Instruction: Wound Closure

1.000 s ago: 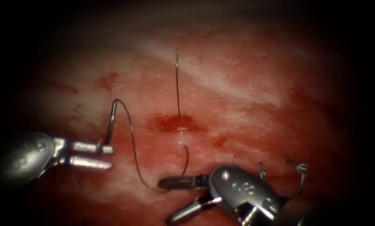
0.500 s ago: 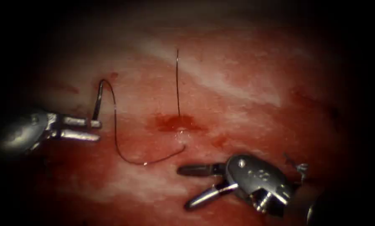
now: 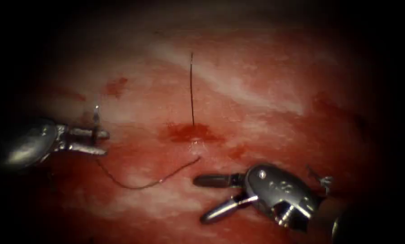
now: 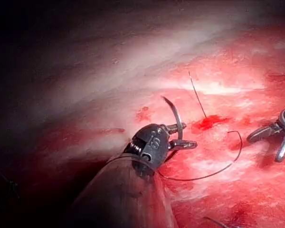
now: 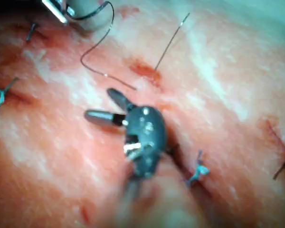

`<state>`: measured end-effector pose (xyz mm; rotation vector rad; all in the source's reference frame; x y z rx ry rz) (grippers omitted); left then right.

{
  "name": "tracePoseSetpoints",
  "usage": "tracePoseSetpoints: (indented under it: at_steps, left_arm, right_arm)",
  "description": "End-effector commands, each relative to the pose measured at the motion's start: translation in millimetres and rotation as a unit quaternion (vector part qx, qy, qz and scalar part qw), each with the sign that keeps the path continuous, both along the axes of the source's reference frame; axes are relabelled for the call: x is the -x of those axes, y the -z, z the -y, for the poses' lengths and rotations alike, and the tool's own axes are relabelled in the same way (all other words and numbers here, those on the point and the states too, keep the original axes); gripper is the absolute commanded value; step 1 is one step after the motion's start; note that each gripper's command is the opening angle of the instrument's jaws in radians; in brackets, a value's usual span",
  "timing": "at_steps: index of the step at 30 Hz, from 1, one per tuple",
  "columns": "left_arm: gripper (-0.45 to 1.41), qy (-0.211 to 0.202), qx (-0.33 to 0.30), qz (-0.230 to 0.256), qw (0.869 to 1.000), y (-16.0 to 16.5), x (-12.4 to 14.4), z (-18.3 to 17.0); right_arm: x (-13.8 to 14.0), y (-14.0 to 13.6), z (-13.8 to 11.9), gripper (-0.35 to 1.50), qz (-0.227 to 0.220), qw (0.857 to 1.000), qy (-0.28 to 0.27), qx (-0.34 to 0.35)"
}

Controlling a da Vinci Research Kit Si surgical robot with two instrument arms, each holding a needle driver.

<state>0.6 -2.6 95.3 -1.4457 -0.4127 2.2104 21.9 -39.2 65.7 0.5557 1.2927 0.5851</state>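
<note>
My left tool (image 3: 100, 140) is partly open, its jaws across the curved needle (image 3: 96, 114) near its thread end, left of the cut. The needle is free of the tissue, and its arc (image 4: 175, 114) rises above the jaws of the left tool (image 4: 186, 137). Dark thread (image 3: 139, 184) sags from the needle across the tissue and enters just below a patch of red fluid (image 3: 186, 133). A straight thread tail (image 3: 191, 88) stands up out of that patch. My right tool (image 3: 198, 201) lies open below the patch and holds nothing; its jaws spread in the right wrist view (image 5: 99, 103).
Tied stitches with short cut ends (image 3: 325, 181) sit at the right behind the right tool, with more (image 5: 198, 170) (image 5: 1, 92) in the right wrist view. The pale and red tissue (image 3: 256, 95) stretches across the background.
The left tool has moved up and left with the needle, then turned it, drawing the thread loop flatter and shorter. The right tool has drawn back to the right, away from the thread, still open.
</note>
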Motion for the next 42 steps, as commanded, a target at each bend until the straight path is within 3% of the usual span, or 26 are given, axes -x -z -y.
tracePoseSetpoints:
  at_steps: [1,5,11,15,16,19,20,21,24,29,31,42]
  left_arm:
    - [0.81,0.016,-0.016,-0.011,1.000,-1.4,-0.4,0.6]
    - [0.98,0.018,-0.011,-0.026,0.999,-1.6,-2.4,1.3]
    - [0.96,0.025,-0.022,-0.053,0.998,-0.6,-7.3,0.7]
    - [0.84,0.034,-0.032,-0.068,0.997,0.3,-8.8,-0.4]
    - [0.84,0.034,-0.032,-0.068,0.997,0.3,-8.8,-0.4]
    - [0.57,0.029,0.001,-0.078,0.997,0.6,-7.7,-1.2]
    - [0.44,0.022,0.027,-0.079,0.996,0.6,-6.9,-1.3]
    - [0.15,-0.004,0.090,-0.085,0.992,0.7,-5.3,-1.8]
    - [-0.01,-0.022,0.184,-0.071,0.980,-0.2,-2.6,-2.8]
    - [-0.03,-0.027,0.234,-0.067,0.970,-1.7,-1.5,-3.5]
    - [0.05,-0.022,0.252,-0.070,0.965,-3.0,-1.3,-4.5]
    - [0.15,-0.004,0.266,-0.083,0.960,-6.1,-1.7,-6.1]
  right_arm:
    - [-0.5,-0.7,0.6,1.15,0.000,1.000,0.000,-0.002]
    - [-0.4,-0.7,0.6,1.15,0.001,1.000,0.000,0.001]
    - [-0.4,-0.7,0.6,1.15,0.002,1.000,-0.001,0.001]
    - [-0.4,-0.8,0.7,1.15,0.002,1.000,-0.001,0.002]
    - [-0.4,-0.8,0.7,1.15,0.002,1.000,-0.001,0.002]
    - [-0.4,-0.9,0.9,1.15,0.002,1.000,-0.001,0.002]
    - [-0.4,-1.0,0.9,1.15,0.002,1.000,-0.001,0.002]
    - [-0.3,-1.0,0.9,1.15,0.002,1.000,-0.001,0.003]
    - [-0.4,-1.2,1.0,1.15,0.002,1.000,-0.001,0.003]
    - [-0.3,-1.2,1.0,1.15,0.002,1.000,-0.001,0.004]
    - [-0.3,-1.2,1.0,1.13,0.002,1.000,0.000,0.004]
    - [-0.4,-1.3,1.0,1.11,0.003,1.000,-0.001,0.004]
